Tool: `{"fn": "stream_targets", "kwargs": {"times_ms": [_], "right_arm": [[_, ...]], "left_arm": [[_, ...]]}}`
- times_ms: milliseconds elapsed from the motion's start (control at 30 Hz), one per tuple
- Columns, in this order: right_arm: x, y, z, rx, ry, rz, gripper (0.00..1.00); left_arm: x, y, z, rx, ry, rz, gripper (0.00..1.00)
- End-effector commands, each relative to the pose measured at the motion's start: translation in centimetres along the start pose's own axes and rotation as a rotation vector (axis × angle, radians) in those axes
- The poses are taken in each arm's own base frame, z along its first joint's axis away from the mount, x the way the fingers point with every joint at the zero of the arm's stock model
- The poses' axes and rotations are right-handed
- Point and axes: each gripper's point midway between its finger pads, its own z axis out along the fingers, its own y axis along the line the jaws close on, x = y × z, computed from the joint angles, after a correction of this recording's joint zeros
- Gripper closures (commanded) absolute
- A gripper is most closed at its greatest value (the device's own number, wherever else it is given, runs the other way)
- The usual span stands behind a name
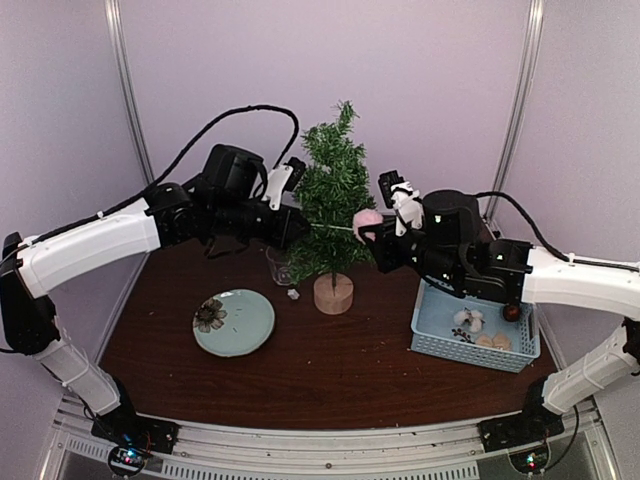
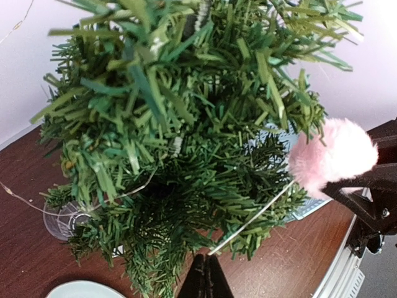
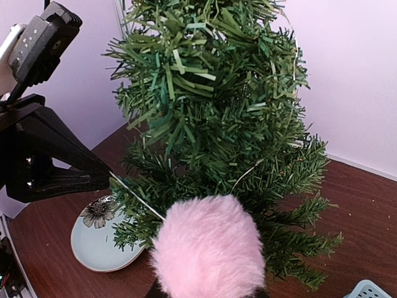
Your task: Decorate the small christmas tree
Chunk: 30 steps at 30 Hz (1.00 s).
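Dark brown wood makes up the table [image 1: 330, 380], and the small christmas tree [image 1: 333, 195] stands upright at its middle, toward the back, on a round pale stump base [image 1: 333, 293]. Its top rises against the lilac back wall [image 1: 400, 70].

The 2 arms close in on the tree from either side at mid-height. The left gripper [image 2: 206, 276] has its fingers pressed together on the end of a thin wire [image 2: 251, 217], just in front of the lower branches. That wire runs across the foliage to a pink pom-pom [image 3: 208, 248], which the right gripper [image 1: 372, 232] clamps at the tree's right edge, touching the branch tips.

A clear glass [image 1: 280, 265] stands just beside the stump on its left, under the left gripper. A pale blue plate [image 1: 245, 325] with 1 dark flower print lies nearer and further left, apart from the stump. A blue basket [image 1: 430, 335] holding small ornaments sits at the right edge of the table, below the right arm.

Bare wood stretches from the stump to the near edge, between plate and basket. To the tree's left and right, the arms fill the space at branch height.
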Motion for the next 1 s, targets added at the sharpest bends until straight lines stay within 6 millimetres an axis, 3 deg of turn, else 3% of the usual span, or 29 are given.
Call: {"fn": "stream_targets", "kwargs": {"times_ms": [0,300,533,967], "right_arm": [[0.2,-0.8,0.3,0.054,0.018,-0.011,1.0],[0.7,-0.6,0.6,0.047,0.03,-0.005,1.0],[0.6,-0.4,0.6,0.034,0.023,0.0,1.0],[0.6,-0.3,0.5,0.03,0.017,0.002,1.0]], "left_arm": [[0.3,0.3,-0.1,-0.042,0.019,0.017,1.0],[2.6,-3.2,1.8,-0.003,0.12,0.061,1.0],[1.1,-5.6,2.0,0.061,0.078,0.032,1.0],[-1.2,-6.4,3.2,0.079,0.014,-0.239,1.0]]}}
